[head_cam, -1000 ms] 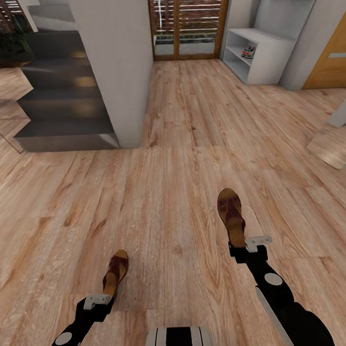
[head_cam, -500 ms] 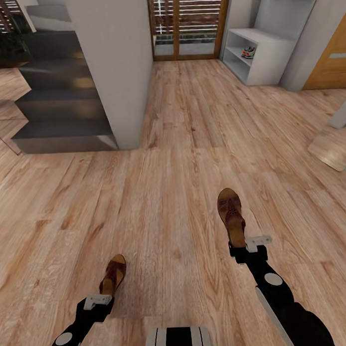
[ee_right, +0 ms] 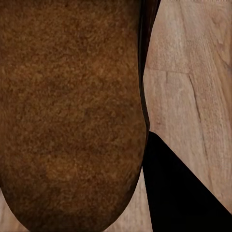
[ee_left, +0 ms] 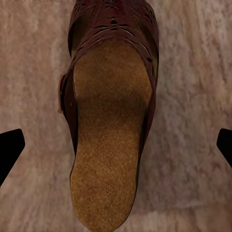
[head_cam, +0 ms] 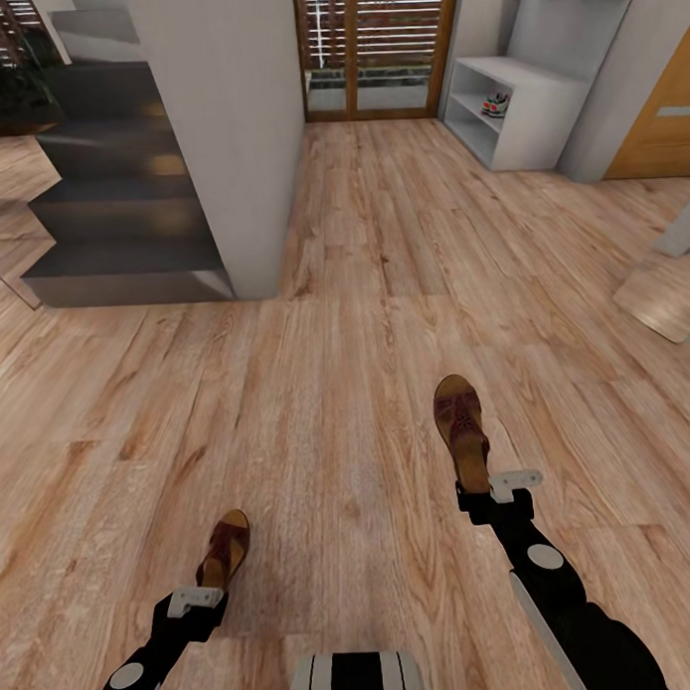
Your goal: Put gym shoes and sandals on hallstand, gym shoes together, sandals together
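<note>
One brown sandal (head_cam: 460, 428) sticks out forward from my right gripper (head_cam: 493, 496), which is shut on its heel end; its tan insole (ee_right: 72, 111) sits close beside a black finger (ee_right: 179, 193). The other sandal (head_cam: 225, 550) lies just ahead of my left gripper (head_cam: 195, 599). In the left wrist view that sandal (ee_left: 108, 121) lies between the widely spread, open fingertips (ee_left: 9, 150), touching neither. White gym shoes (head_cam: 494, 104) with teal and orange sit on a tier of the pale grey hallstand (head_cam: 522, 130) at the far right. Wood-plank corridor floor (head_cam: 344, 315) stretches between.
A grey pillar (head_cam: 233, 120) and dark stairs (head_cam: 122, 214) stand at the left. A slatted wooden door (head_cam: 374, 46) closes the corridor's far end. An orange door (head_cam: 666, 125) and a pale object (head_cam: 679, 234) are at the right edge.
The left sandal has dropped lower in the head view and looks shorter, closer to the left gripper. The right sandal and gripper are unchanged. The view shifted slightly.
</note>
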Controlling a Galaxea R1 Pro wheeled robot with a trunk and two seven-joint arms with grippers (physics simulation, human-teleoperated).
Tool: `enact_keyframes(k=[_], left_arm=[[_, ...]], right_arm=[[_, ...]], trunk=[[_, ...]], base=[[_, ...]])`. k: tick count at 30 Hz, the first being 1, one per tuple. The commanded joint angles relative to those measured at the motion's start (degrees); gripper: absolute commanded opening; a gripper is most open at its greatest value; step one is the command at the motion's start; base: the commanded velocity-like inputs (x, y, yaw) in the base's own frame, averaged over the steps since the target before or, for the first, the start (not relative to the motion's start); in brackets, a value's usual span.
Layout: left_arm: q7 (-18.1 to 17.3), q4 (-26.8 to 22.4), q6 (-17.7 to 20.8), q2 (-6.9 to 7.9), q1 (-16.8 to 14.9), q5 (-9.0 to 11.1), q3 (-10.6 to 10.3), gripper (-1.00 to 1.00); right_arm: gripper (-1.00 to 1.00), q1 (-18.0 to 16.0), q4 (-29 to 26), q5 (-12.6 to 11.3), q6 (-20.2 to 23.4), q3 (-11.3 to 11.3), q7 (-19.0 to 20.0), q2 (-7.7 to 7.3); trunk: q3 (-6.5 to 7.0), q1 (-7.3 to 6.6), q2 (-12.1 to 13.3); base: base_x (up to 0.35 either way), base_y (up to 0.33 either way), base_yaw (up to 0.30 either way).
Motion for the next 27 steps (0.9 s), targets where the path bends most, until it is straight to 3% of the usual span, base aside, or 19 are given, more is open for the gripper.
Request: enact_keyframes(k=[1,11,17,27], left_arm=[[-0.4,0.0,-0.3,-0.05,0.0,-0.6,0.5,1.00],[-0.4,-0.3,-0.5,-0.01,0.1,-0.6,0.5,1.00],[-0.3,0.0,-4.7,0.15,0.0,-0.6,0.4,1.00],[-0.3,0.0,-5.6,0.22,0.0,-0.5,0.5,1.00]], right_arm=[[-1.00,0.0,-0.1,-0.6,0.2,0.2,-0.6,-0.07],[-1.00,0.0,-0.1,-0.6,0.2,0.2,-0.6,-0.07],[-1.00,0.0,-0.1,-0.6,0.2,0.2,-0.6,-0.07],[-1.00,0.0,-0.1,-0.6,0.2,0.2,-0.6,-0.07]], trunk=[[-0.04,-0.01,0.0],[-2.42,0.25,-0.1],[-4.23,0.40,-0.2],[-7.34,0.66,-0.4]], base=[[0.000,0.000,0.000],[0.000,0.000,0.000],[0.000,0.000,0.000],[0.000,0.000,0.000]])
